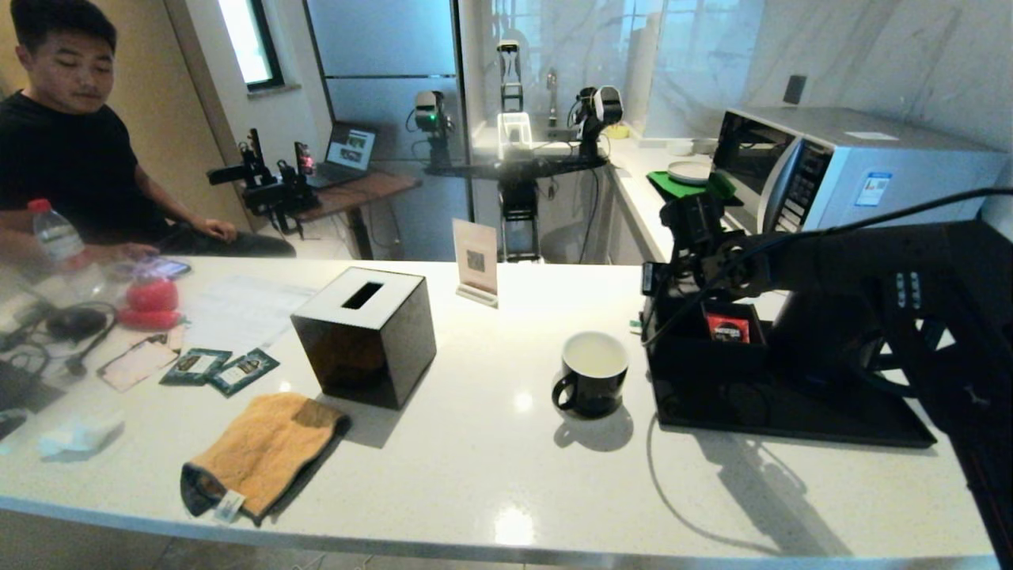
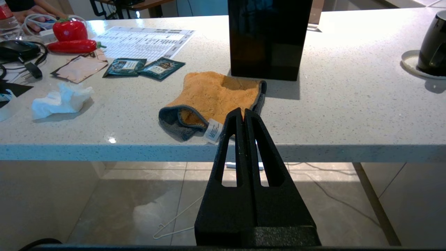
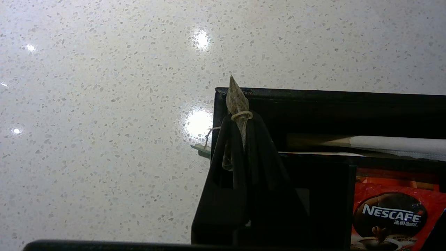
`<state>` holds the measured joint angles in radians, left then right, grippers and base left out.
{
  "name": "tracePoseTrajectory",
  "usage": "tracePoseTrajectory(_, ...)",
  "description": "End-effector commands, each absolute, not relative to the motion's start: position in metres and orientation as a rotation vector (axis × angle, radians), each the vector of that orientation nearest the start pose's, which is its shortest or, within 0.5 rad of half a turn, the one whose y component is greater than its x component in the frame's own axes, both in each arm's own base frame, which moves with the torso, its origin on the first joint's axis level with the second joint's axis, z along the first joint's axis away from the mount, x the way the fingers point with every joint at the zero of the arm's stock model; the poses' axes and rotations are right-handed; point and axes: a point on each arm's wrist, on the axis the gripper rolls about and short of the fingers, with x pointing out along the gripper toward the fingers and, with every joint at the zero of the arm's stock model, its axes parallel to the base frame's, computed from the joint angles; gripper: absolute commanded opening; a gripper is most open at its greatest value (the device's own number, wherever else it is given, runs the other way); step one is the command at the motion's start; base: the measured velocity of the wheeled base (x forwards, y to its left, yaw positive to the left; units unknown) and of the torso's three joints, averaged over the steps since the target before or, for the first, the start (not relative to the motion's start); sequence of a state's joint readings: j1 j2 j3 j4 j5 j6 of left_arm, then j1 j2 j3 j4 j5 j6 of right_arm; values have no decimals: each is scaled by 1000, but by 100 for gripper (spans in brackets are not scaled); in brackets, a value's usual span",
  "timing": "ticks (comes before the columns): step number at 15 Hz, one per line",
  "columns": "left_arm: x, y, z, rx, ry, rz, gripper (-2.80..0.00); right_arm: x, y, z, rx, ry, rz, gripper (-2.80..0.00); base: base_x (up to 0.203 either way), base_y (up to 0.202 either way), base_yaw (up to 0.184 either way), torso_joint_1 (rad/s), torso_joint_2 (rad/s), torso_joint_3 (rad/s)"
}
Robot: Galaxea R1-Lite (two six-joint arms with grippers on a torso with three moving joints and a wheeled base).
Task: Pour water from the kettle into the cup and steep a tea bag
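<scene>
My right gripper (image 3: 240, 112) is shut on the tea bag (image 3: 236, 94), a pale grey-green sachet whose tip pokes out past the fingertips. Its string and green tag (image 3: 201, 147) dangle beside the fingers. In the head view this gripper (image 1: 650, 305) hangs over the left end of the black tray (image 1: 791, 423), right of the cup (image 1: 593, 372). The cup is a glossy black mug with a white inside, standing upright; I cannot tell whether it holds water. The kettle is only partly visible; my right arm covers the tray's back. My left gripper (image 2: 243, 112) is shut and empty, parked higher than the counter top.
A black cube tissue box (image 1: 364, 332) stands left of the cup, with an orange cloth (image 1: 265, 451) and two dark green packets (image 1: 218, 368) nearer the left. A red Nescafé packet (image 3: 393, 212) lies in the tray. A card stand (image 1: 476, 261) and a microwave (image 1: 839, 166) are behind. A person sits far left.
</scene>
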<state>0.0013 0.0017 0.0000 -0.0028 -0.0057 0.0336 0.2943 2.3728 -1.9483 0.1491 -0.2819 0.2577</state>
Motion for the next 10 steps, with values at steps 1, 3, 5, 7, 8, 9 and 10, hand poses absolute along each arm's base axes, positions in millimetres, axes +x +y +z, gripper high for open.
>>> tracePoseTrajectory(1, -23, 0, 76, 34, -1, -5, -280, 471, 138, 151, 88, 546, -57, -280, 0, 0, 0, 0, 0, 0)
tracePoseTrajectory(3, -23, 0, 76, 34, 0, -5, -280, 470, 139, 153, 96, 542, -58, -280, 0, 0, 0, 0, 0, 0)
tracePoseTrajectory(5, -23, 0, 76, 34, -1, -5, -280, 469, 140, 157, 98, 533, -56, -280, 0, 0, 0, 0, 0, 0)
tracePoseTrajectory(7, -23, 0, 76, 34, -1, -5, -280, 468, 139, 161, 100, 525, -55, -280, 0, 0, 0, 0, 0, 0)
tracePoseTrajectory(8, -23, 0, 76, 34, 0, -5, -280, 467, 139, 163, 102, 521, -55, -280, 0, 0, 0, 0, 0, 0)
tracePoseTrajectory(9, -23, 0, 76, 34, 0, -5, -280, 467, 139, 164, 103, 518, -54, -280, 0, 0, 0, 0, 0, 0)
tracePoseTrajectory(10, -23, 0, 76, 34, 0, -5, -280, 466, 139, 166, 104, 515, -54, -280, 0, 0, 0, 0, 0, 0)
